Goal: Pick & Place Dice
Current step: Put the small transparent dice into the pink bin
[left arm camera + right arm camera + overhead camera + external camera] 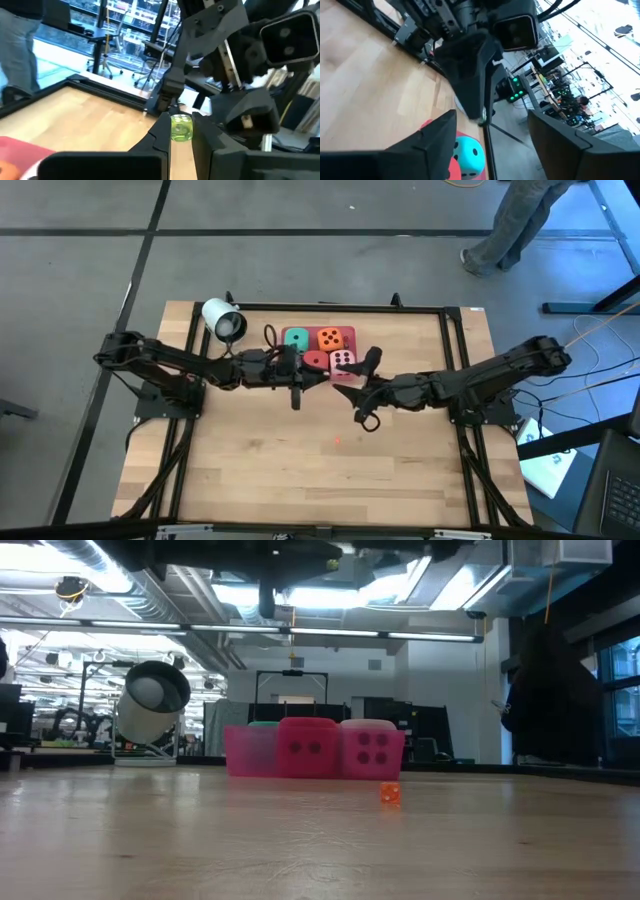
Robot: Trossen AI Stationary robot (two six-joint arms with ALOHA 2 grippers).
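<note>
Four large soft dice sit in a flat pink tray (352, 332): teal (296, 337), orange (331, 337), red (316, 360) and pale pink (342, 360). The low view shows the red die (310, 748) and the pale pink die (372, 748) resting on the tray floor. My left gripper (322, 377) hovers at the tray's near edge, shut on a small translucent green cube (181, 127). My right gripper (358, 385) faces it from the right, open, its fingers (435, 145) wide apart and touching nothing. A tiny orange cube (390, 794) lies on the table. My left gripper pinches the small green cube (181, 127) between its two fingers, at their free ends. The fingers lie about level and point toward the table's right. The cube is lifted clear of the table.
A white cylinder (225, 320) stands on the table left of the tray. The wooden table (300, 470) has a black frame (455, 360) along its edges. The two arms meet near the middle. A person's legs (515, 225) show beyond the far edge.
</note>
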